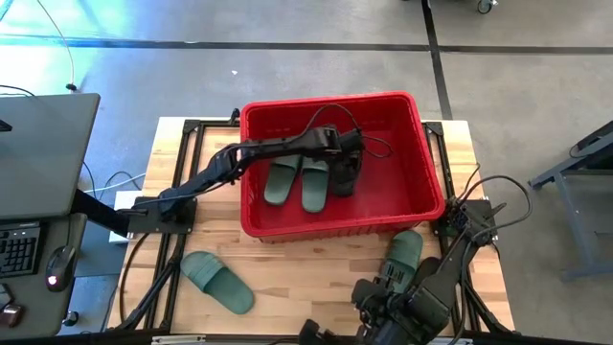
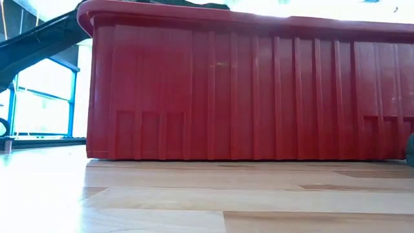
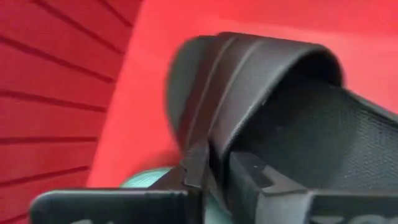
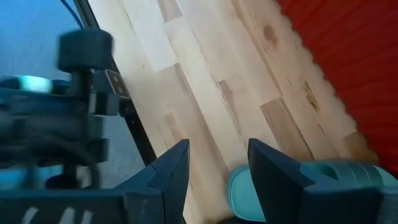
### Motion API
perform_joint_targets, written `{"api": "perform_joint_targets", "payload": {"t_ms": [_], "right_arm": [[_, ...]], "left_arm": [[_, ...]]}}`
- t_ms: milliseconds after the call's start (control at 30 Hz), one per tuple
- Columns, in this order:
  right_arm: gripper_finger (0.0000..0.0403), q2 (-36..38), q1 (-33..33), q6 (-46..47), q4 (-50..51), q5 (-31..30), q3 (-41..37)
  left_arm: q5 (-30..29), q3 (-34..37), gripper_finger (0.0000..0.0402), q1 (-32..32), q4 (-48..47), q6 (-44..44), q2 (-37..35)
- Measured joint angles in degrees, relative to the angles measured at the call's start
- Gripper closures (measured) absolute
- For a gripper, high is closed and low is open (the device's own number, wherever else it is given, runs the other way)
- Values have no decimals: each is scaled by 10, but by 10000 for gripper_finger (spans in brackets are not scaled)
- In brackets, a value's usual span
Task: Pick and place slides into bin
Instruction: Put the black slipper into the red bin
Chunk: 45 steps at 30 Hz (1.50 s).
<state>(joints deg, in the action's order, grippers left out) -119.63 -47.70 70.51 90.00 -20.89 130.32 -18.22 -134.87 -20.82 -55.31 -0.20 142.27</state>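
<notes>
The red bin (image 1: pixel 433 206) stands on the table's far middle. Two green slides (image 1: pixel 281 180) (image 1: pixel 314 182) lie on its floor. My left gripper (image 1: pixel 347 153) reaches into the bin from the left and is shut on a black slide (image 3: pixel 292 118), also seen in the high view (image 1: pixel 345 177). A third green slide (image 1: pixel 217 281) lies on the table at the near left. A fourth green slide (image 1: pixel 403 249) lies near the bin's near right corner. My right gripper (image 4: pixel 217 168) is open just above the table, with this slide (image 4: pixel 311 186) beside one finger. My left gripper pinches the edge of the black slide's wide strap (image 3: pixel 219 149) between its two fingers (image 3: pixel 252 177). The slide is inside the bin beside the green pair. I cannot tell whether any part of it rests on the bin floor.
The bin's tall ribbed near wall (image 2: pixel 246 97) fills the low view. Bare wooden table top (image 1: pixel 306 278) lies between the two outer green slides. A black metal frame (image 4: pixel 130 112) runs along the table's edges.
</notes>
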Motion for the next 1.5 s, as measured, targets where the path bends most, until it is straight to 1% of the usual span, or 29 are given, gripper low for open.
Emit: {"api": "perform_joint_targets", "payload": {"t_ms": [167,433,600,700,800,867,967,1067,1167,1333,1433,1500], "right_arm": [[250,0,0,1,0,3,0],[250,0,-1,0,0,6,0],[250,0,-1,0,0,23,0],[250,0,-3,-7,0,28,0],[250,0,-10,-13,0,31,0],[250,0,-18,-13,0,55,0],[250,2,-35,-9,0,82,0],[250,3,-54,24,0,85,0],[250,4,-77,78,0,90,0],[250,-3,-128,143,0,148,0],[250,-23,-157,147,0,179,1],[250,-40,-169,163,0,184,1]], "left_arm": [[56,-1,317,-9,4,-1,17],[53,-1,224,-10,17,0,20],[108,-1,181,-5,17,0,15],[107,-1,165,1,22,-4,2],[79,-1,159,11,28,-4,-25],[66,-2,159,19,33,6,-45],[64,-2,163,28,31,26,-75],[63,-2,169,38,32,29,-106],[64,-2,175,51,43,32,-136],[72,-2,181,79,58,38,-170],[73,-2,180,98,61,43,-184],[72,-2,180,110,61,50,-187]]}}
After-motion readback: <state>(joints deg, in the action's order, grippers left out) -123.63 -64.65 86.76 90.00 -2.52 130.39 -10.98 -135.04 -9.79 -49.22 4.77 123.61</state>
